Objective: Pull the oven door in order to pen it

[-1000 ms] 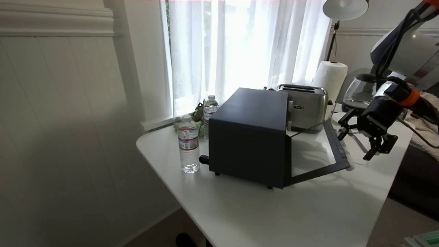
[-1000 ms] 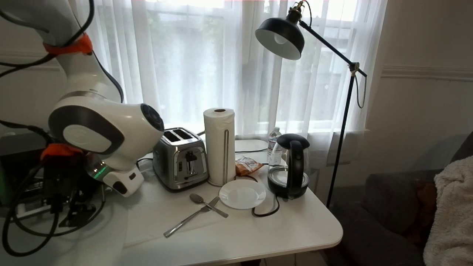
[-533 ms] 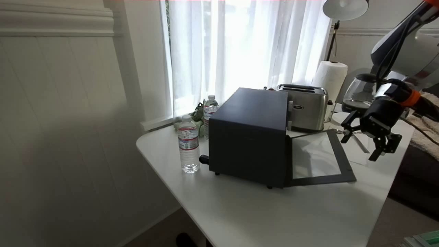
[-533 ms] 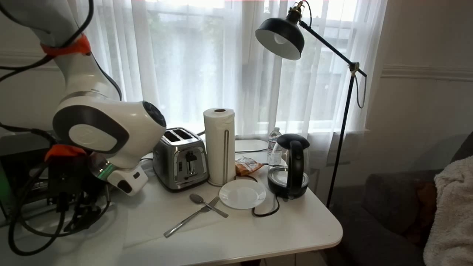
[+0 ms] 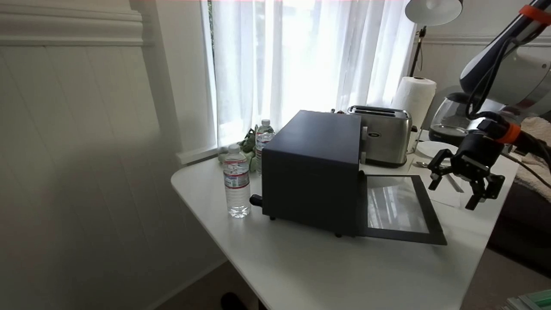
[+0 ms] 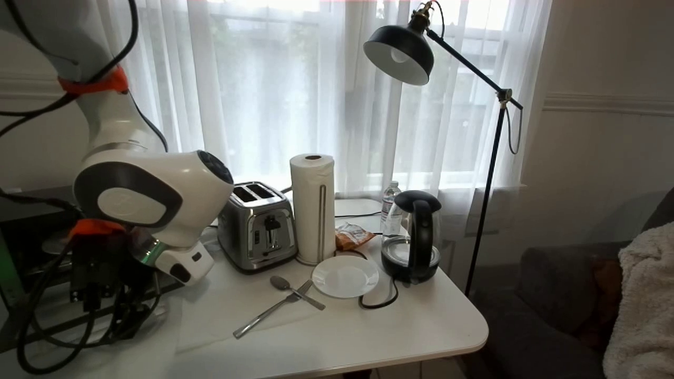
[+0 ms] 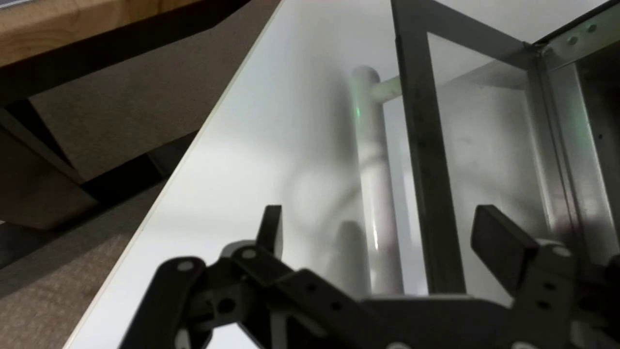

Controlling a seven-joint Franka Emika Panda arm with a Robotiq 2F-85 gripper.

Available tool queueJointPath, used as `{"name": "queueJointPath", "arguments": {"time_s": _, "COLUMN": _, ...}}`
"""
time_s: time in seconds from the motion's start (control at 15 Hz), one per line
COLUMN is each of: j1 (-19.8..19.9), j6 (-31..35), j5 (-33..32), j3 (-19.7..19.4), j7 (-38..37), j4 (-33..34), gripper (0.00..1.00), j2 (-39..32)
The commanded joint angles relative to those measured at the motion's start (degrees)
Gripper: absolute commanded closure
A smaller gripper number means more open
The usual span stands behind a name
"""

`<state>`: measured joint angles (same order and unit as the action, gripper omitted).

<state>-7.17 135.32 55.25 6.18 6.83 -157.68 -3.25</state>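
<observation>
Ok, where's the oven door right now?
In an exterior view, the oven door juts out lowered from the picture-right side of the oven, just left of the open end effector.

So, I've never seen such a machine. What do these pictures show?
This is a robot arm ending in a two-fingered gripper. Two pictures come from cameras outside it, the third from a camera on its wrist.

On the table stand a black oven with its door open, a silver toaster, a paper towel roll, a glass kettle and water bottles; a plate, spoon and fork lie there.

The gripper holds nothing: its fingers are apart, and the wrist view shows the door's handle between them.
</observation>
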Motion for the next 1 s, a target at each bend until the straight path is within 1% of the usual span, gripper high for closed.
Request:
{"name": "queueJointPath", "arguments": {"time_s": 0.0, "j1": -3.9, "j6": 1.1, "j5": -6.4, "j3": 3.9, "j7": -11.7, "j4": 0.4, "gripper": 0.0, "j2": 5.4}}
{"name": "queueJointPath", "arguments": {"time_s": 0.07, "j1": -5.3, "j6": 1.4, "j5": -9.4, "j3": 5.4, "j7": -15.8, "j4": -0.2, "gripper": 0.0, "j2": 8.0}}
{"name": "queueJointPath", "arguments": {"time_s": 0.27, "j1": -8.4, "j6": -1.0, "j5": -20.6, "j3": 9.6, "j7": -27.7, "j4": 2.4, "gripper": 0.0, "j2": 13.6}}
{"name": "queueJointPath", "arguments": {"time_s": 0.4, "j1": -9.1, "j6": -3.7, "j5": -28.8, "j3": 11.9, "j7": -35.7, "j4": 4.7, "gripper": 0.0, "j2": 18.0}}
{"name": "queueJointPath", "arguments": {"time_s": 0.53, "j1": -9.1, "j6": -8.3, "j5": -33.6, "j3": 13.2, "j7": -40.2, "j4": 7.9, "gripper": 0.0, "j2": 21.7}}
{"name": "queueJointPath", "arguments": {"time_s": 0.67, "j1": -9.3, "j6": -12.9, "j5": -34.7, "j3": 13.6, "j7": -41.3, "j4": 11.2, "gripper": 0.0, "j2": 24.9}}
{"name": "queueJointPath", "arguments": {"time_s": 0.93, "j1": -10.7, "j6": -19.5, "j5": -32.6, "j3": 13.1, "j7": -36.6, "j4": 16.3, "gripper": 0.0, "j2": 29.4}}
